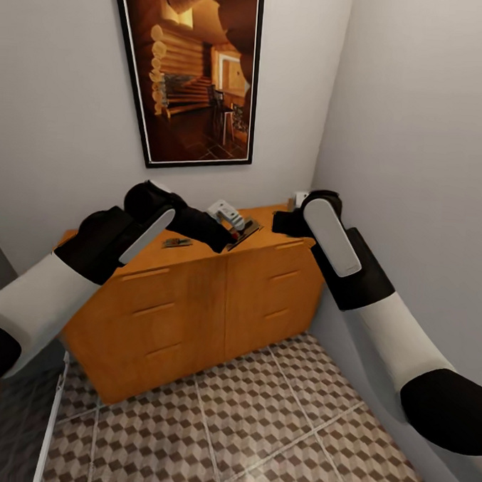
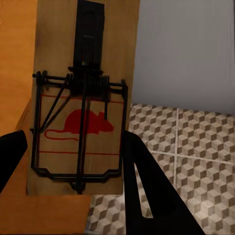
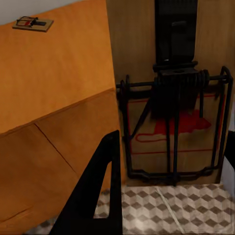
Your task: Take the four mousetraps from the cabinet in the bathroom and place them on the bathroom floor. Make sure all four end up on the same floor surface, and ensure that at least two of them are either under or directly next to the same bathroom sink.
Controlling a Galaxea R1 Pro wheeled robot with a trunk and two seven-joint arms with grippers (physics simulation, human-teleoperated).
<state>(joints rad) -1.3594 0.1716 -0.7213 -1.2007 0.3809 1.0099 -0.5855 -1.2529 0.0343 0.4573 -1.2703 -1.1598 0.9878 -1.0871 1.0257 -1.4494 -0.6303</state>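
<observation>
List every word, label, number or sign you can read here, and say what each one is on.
No words or numbers are legible anywhere.
Mousetrap in the left gripper: red mouse silhouette with red lines, no text.
Mousetrap in the right gripper: the same red mouse mark, partly hidden by the metal.
Mousetrap on the cabinet: too small to read.

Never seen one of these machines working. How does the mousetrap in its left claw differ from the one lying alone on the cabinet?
The held mousetrap sits between the left gripper fingers, overhanging the cabinet edge above the floor tiles; the lone mousetrap lies flat on the cabinet top, untouched. The held one's red mouse print is plain; the lone one's detail is too small to read. Both are tan boards with dark wire.
</observation>
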